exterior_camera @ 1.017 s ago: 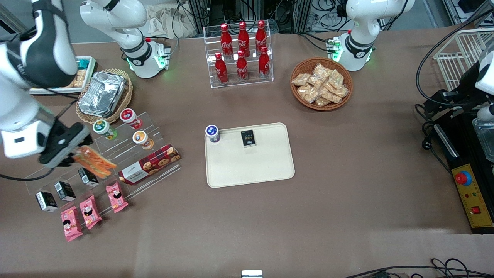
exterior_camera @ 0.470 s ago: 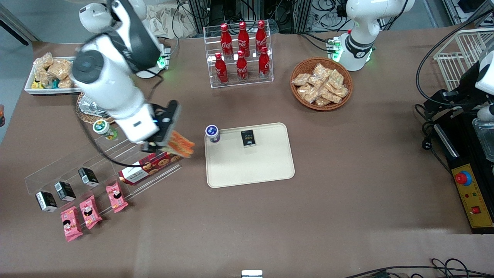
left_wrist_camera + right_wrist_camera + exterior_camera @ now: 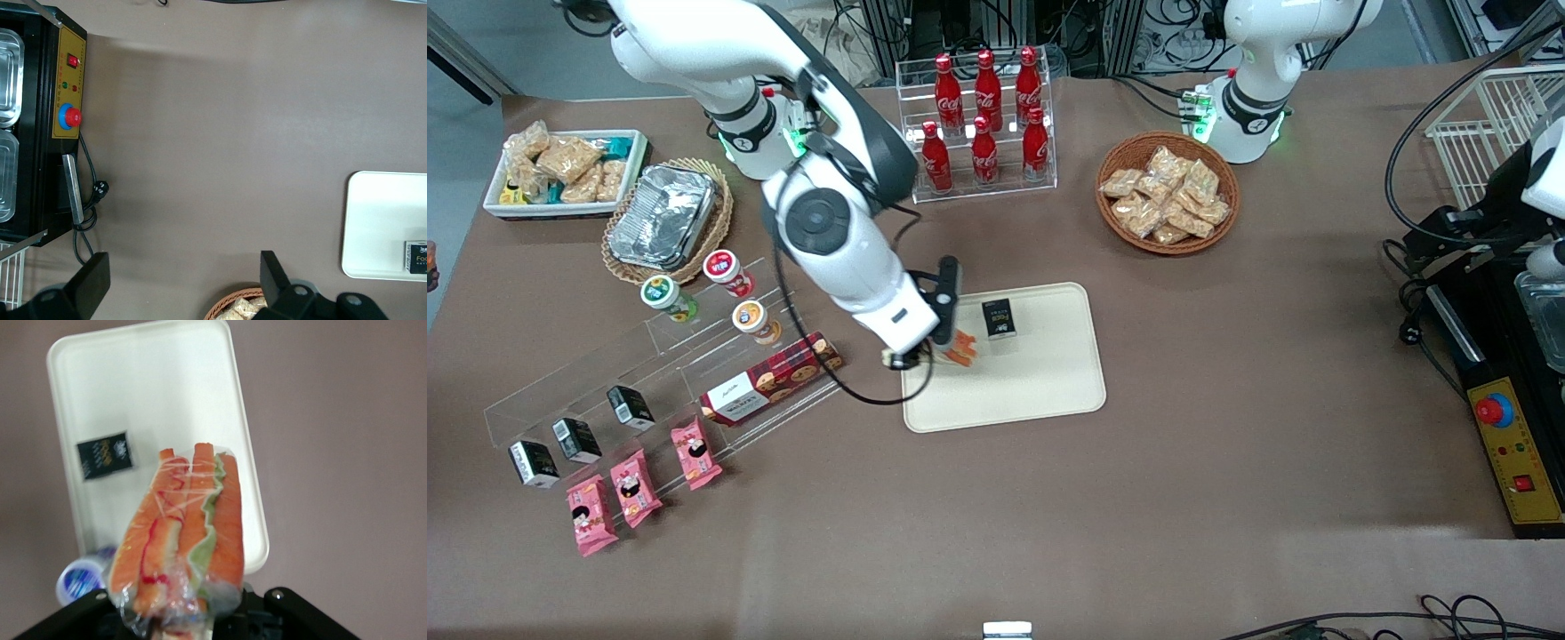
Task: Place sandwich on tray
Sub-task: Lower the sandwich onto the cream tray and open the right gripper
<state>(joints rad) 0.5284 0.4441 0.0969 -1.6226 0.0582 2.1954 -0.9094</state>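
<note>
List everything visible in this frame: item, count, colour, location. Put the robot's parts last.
sandwich: 1, orange filling, clear wrap, held above the tray
tray: 1, beige, table centre
black packet: 1, on the tray
small cup: 1, blue-and-white lid, at a tray corner
cola bottles: 6, red, in a clear rack
wicker basket: 1, brown, holding tan snack bags
foil container: 1, silver, in a second wicker basket
white tub: 1, holding snacks, toward the working arm's end
lidded cups: 3, on the clear stepped stand
cookie box: 1, red, on the stand
black cartons: 3, on the stand
pink packets: 3, nearest the front camera
control box: 1, yellow-black, toward the parked arm's end
end effector: 1, black, shut on the sandwich above the tray
</note>
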